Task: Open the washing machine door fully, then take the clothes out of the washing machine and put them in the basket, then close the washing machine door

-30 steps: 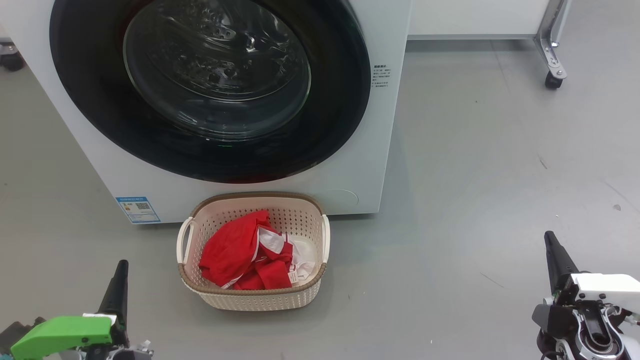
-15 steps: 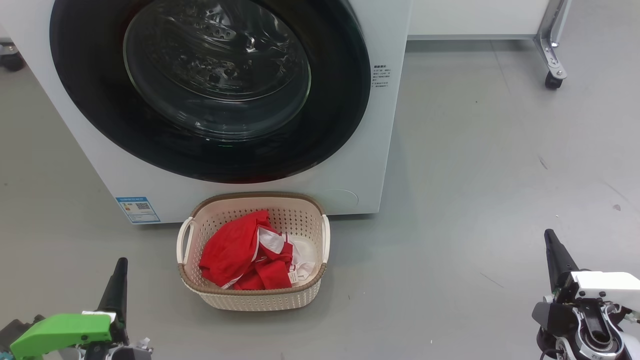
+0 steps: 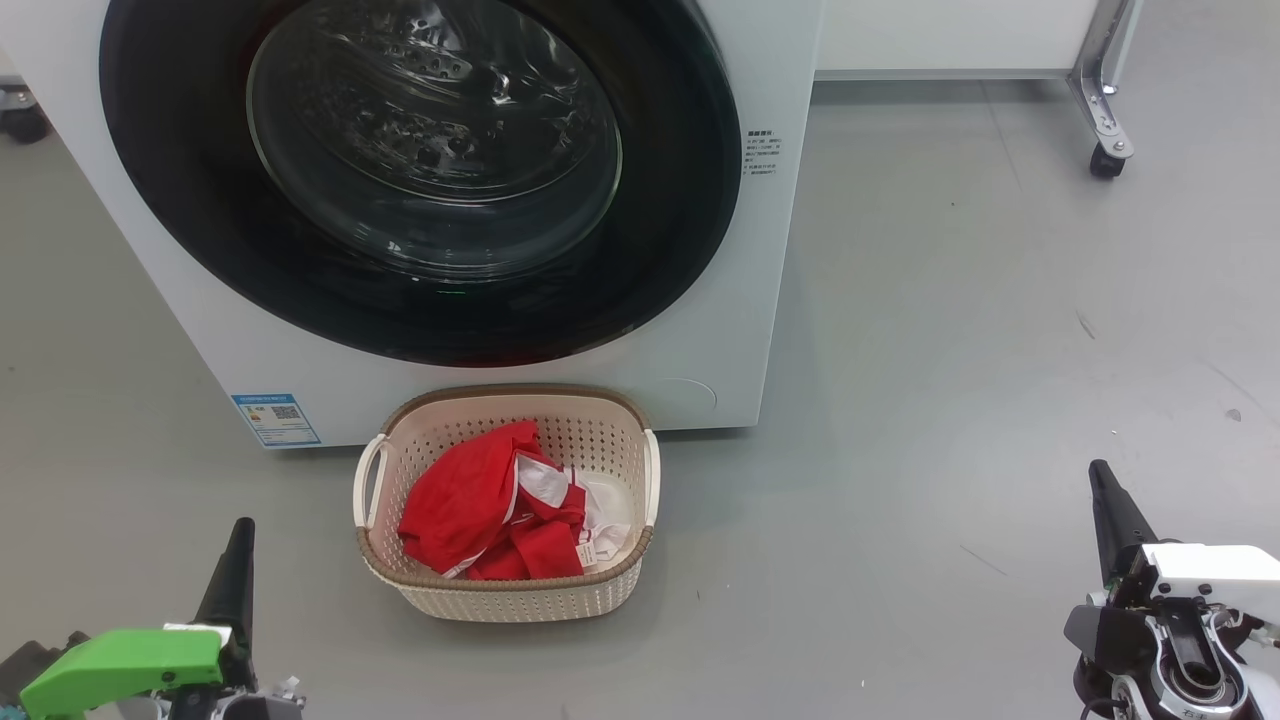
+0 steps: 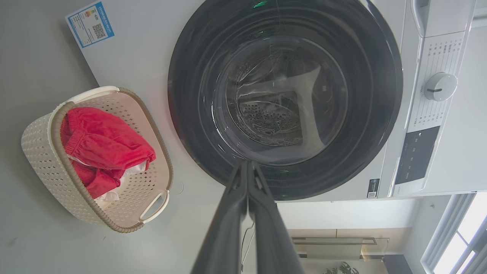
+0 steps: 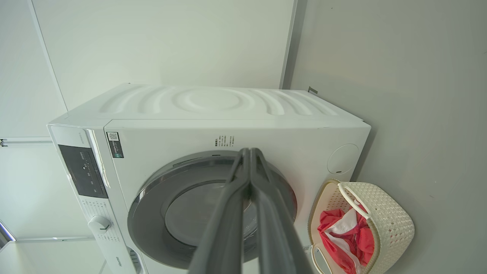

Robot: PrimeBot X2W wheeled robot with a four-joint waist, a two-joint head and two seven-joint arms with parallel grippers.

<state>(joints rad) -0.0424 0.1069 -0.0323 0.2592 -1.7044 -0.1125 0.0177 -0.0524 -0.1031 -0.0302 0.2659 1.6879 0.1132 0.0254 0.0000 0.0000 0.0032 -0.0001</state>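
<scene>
Red clothes (image 3: 470, 505) in basket (image 3: 500, 600); washing machine door (image 3: 420, 170) closed (drum (image 4: 270, 118) looks empty); task apparently complete. Left gripper (image 4: 247, 164), right gripper (image 5: 250, 150): fingers pressed together, holding nothing.

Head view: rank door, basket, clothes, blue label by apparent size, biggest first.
1. door, largest even though the frame crops its top
2. basket
3. clothes, lying inside the basket
4. blue label, clearly smallest

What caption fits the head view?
Red clothes in the basket, washing machine door shut, left tool and right tool low.
</scene>
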